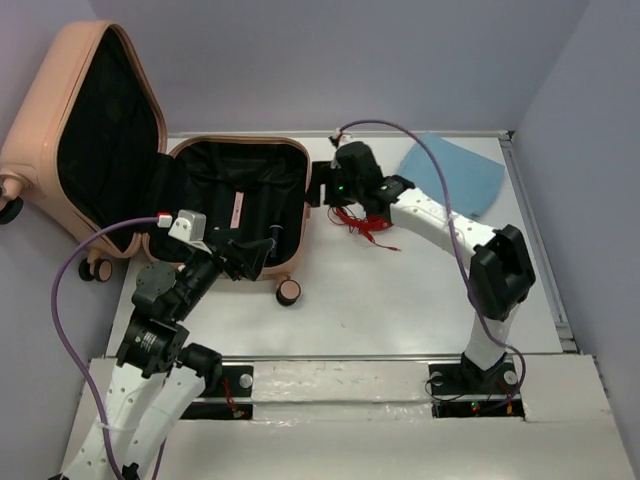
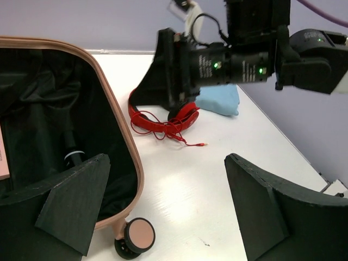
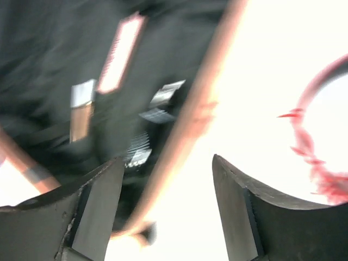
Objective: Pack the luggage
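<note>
Peach luggage lies open at ten o'clock on the table; right gripper, jaws apart and empty, hovers at its three o'clock by red headphones, seemingly next to grasp and pack; left gripper gapes empty

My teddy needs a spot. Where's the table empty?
Bare white table lies between the luggage wheel, the red headphones and the right arm. It's crowded between the luggage and the blue cloth, around the right gripper.
</note>
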Robot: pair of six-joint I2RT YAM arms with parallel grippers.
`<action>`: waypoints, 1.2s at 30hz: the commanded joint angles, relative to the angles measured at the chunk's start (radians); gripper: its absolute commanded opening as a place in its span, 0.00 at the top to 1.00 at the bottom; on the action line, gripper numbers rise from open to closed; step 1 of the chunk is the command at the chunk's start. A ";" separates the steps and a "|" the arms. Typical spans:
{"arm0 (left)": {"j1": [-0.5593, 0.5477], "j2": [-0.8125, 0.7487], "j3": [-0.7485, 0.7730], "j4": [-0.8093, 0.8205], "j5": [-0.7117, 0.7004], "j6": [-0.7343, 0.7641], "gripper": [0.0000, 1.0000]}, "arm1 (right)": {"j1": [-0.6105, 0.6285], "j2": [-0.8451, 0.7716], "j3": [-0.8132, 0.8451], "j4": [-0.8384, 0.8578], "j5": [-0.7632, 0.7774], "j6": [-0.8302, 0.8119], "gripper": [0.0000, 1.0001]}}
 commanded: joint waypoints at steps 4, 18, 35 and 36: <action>0.008 0.008 0.039 0.043 0.014 0.010 0.01 | -0.148 0.067 0.075 -0.172 -0.001 -0.346 0.28; 0.008 0.013 0.039 0.046 0.021 0.011 0.01 | -0.170 0.414 0.325 -0.382 0.093 -0.495 0.26; 0.008 0.012 0.037 0.051 0.032 0.010 0.01 | -0.030 0.072 0.412 -0.350 0.225 -0.561 0.93; 0.008 0.010 0.039 0.049 0.028 0.008 0.01 | -0.010 0.080 0.440 -0.351 0.225 -0.569 0.93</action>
